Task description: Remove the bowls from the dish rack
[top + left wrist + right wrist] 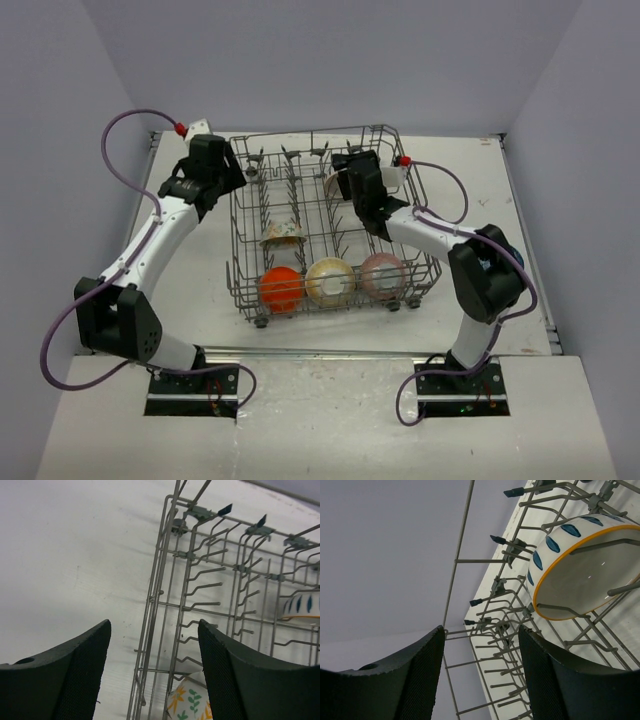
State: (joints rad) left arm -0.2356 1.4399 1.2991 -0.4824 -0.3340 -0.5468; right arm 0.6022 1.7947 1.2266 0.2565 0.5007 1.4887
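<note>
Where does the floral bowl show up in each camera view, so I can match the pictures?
Top external: floral bowl in the dish rack, left of centre, just behind the orange bowl.
Left wrist: the bowl sits at the bottom edge, near centre, inside the rack wall.
Right wrist: not in it.
Shared landmark: the dish rack's upright wire tines, seen in all three views.

This looks like a robotics lab test cell, not a kitchen: plain pale lilac-grey partition walls [330, 60] close in a flat white surface [520, 230] along the left, top and right of the overhead frame. Two white-and-black robot arms [150, 245] rise from bolted black base plates [190, 388] at the bottom, trailing loose purple cables [120, 130]. A grey wire dish rack [236, 235] stands at the centre.
</note>
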